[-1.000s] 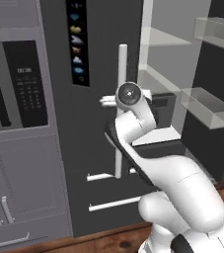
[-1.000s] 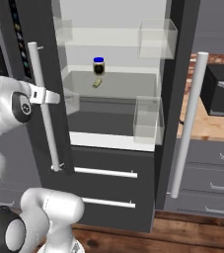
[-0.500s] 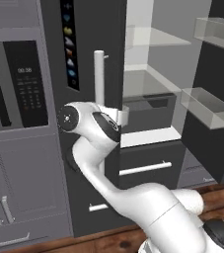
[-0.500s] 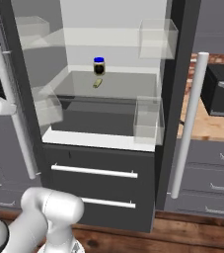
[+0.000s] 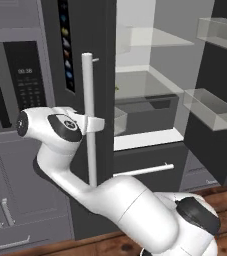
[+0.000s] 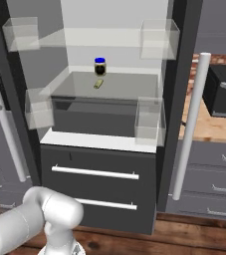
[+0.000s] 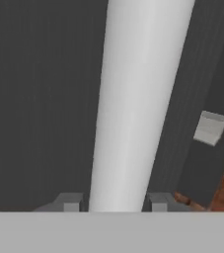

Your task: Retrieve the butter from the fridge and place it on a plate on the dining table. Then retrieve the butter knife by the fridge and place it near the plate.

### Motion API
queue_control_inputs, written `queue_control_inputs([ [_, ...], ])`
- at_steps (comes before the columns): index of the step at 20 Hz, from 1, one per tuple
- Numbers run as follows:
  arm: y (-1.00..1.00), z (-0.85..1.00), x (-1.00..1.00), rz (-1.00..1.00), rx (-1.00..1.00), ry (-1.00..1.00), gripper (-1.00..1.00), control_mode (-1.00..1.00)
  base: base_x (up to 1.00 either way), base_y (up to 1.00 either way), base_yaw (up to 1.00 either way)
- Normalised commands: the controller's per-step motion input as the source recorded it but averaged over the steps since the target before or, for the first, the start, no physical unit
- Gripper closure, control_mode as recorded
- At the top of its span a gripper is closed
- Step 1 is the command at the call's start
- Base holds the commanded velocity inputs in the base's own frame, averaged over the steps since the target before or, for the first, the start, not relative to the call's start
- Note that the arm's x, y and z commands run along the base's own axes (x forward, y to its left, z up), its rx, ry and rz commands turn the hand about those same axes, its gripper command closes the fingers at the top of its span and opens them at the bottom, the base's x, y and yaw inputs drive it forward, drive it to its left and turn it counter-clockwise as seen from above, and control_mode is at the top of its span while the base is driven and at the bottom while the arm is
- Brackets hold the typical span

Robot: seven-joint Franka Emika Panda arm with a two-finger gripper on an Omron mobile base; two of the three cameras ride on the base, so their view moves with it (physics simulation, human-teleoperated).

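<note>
The fridge (image 6: 109, 149) stands open, its two doors swung out to either side. On a middle shelf (image 6: 104, 92) inside lies the butter (image 6: 99, 84), with a jar (image 6: 100, 66) just behind it, toward the back wall. Below the shelf sit two drawers (image 6: 97, 187), one above the other. Bins (image 6: 152, 119) hang on the inner faces of both doors. Left of the fridge is a cabinet with a built-in microwave (image 5: 12, 85). The pincer (image 7: 114, 202) straddles the left door's upright bar handle (image 5: 88, 115), one finger on each side.

Even, flat rendered light, faint soft shadows, no glare; the hand view looks coarse and slightly blurred.
</note>
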Motion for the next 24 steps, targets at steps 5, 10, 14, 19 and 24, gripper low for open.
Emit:
queue_control_inputs([
  [5, 0.04, 0.0, 0.0, -0.02, -0.01, 0.0, -1.0, -1.0, 0.0, 0.0, 0.0],
  [10, 0.19, 0.0, 0.09, 0.0, 0.0, 0.0, -1.0, -1.0, 0.0, 0.0, 0.0],
  [14, 0.28, -0.06, 0.06, 0.0, 0.0, -0.07, -1.0, -1.0, 0.0, 0.0, 0.0],
  [19, 0.39, -0.14, 0.0, 0.0, 0.01, -0.06, -1.0, -1.0, 0.0, 0.0, 0.0],
  [24, 0.47, -0.13, 0.0, 0.0, 0.02, -0.08, -1.0, -1.0, 0.0, 0.0, 0.0],
])
